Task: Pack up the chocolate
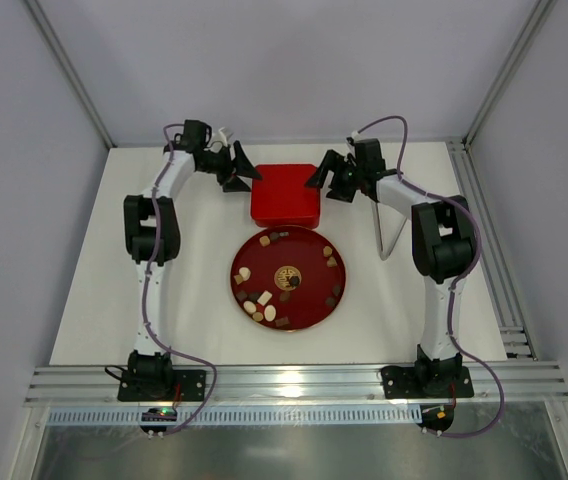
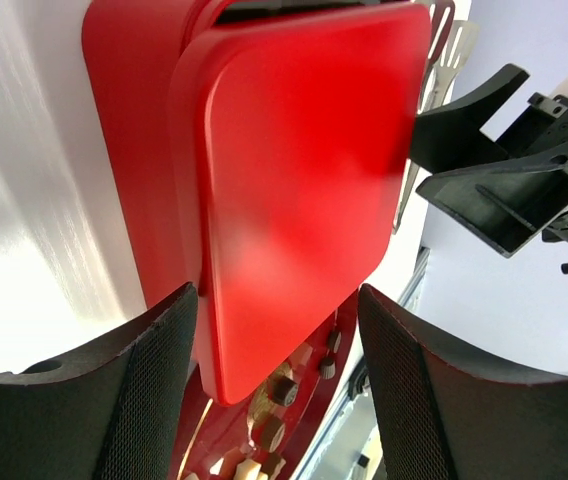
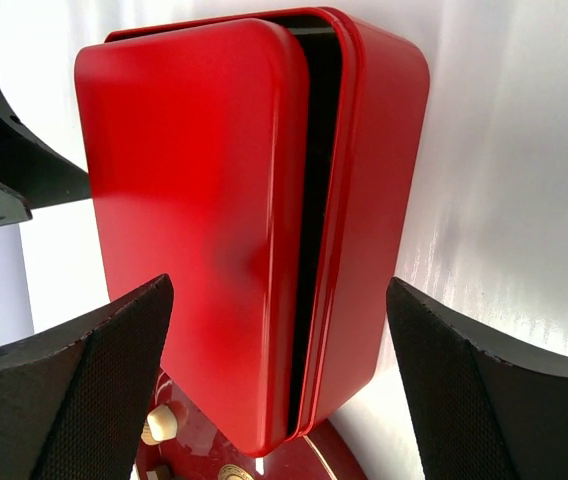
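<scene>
The chocolate (image 1: 264, 305), several small dark, light brown and cream pieces, lies scattered on a round red plate (image 1: 314, 308) with a gold emblem at its centre. Behind the plate stands a red tin box (image 1: 284, 197); its lid (image 3: 194, 190) sits on the base (image 3: 379, 190) with a dark gap along one side. My left gripper (image 1: 247, 172) is open at the box's left side and my right gripper (image 1: 319, 175) is open at its right side, both empty. The left wrist view shows the lid (image 2: 304, 170) between the fingers (image 2: 144, 400) and chocolate pieces (image 2: 282, 390) below it.
Silver metal tongs (image 1: 389, 228) lie on the white table to the right of the box, beside the right arm; they also show in the left wrist view (image 2: 436, 60). The plate's far rim touches or slips under the box's near edge.
</scene>
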Action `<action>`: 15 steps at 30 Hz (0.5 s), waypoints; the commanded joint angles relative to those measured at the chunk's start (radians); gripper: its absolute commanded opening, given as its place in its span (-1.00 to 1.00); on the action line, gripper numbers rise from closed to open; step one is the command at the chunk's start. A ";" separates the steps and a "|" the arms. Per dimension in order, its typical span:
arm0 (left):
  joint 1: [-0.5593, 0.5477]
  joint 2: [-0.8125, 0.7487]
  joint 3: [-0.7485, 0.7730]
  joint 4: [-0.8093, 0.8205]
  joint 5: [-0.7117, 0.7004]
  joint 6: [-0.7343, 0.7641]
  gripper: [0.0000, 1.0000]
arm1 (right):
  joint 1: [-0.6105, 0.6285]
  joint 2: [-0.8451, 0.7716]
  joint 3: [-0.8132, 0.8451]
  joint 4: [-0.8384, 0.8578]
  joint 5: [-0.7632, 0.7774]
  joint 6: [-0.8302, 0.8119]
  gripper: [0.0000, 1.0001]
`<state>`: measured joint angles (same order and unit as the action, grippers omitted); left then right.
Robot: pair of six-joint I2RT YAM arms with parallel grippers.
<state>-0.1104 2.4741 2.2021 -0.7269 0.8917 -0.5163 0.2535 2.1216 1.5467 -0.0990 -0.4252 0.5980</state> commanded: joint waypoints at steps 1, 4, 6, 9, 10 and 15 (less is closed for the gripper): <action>-0.005 0.006 0.064 -0.008 0.000 -0.013 0.29 | 0.006 0.005 0.046 0.012 0.009 -0.018 0.74; -0.009 0.014 0.079 -0.009 0.001 -0.019 0.26 | 0.006 0.008 0.050 0.008 0.008 -0.023 0.72; -0.014 0.017 0.084 -0.008 -0.002 -0.017 0.26 | 0.007 0.011 0.055 0.007 0.011 -0.021 0.72; -0.015 0.019 0.090 -0.008 -0.008 -0.021 0.25 | 0.007 0.023 0.065 -0.002 0.011 -0.023 0.68; -0.017 0.022 0.091 -0.008 -0.010 -0.022 0.25 | 0.007 0.026 0.069 -0.004 0.011 -0.023 0.67; -0.017 0.034 0.122 -0.008 -0.025 -0.040 0.25 | 0.007 0.043 0.092 -0.019 0.012 -0.024 0.57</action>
<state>-0.1242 2.4958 2.2707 -0.7315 0.8772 -0.5396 0.2543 2.1578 1.5902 -0.1139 -0.4213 0.5919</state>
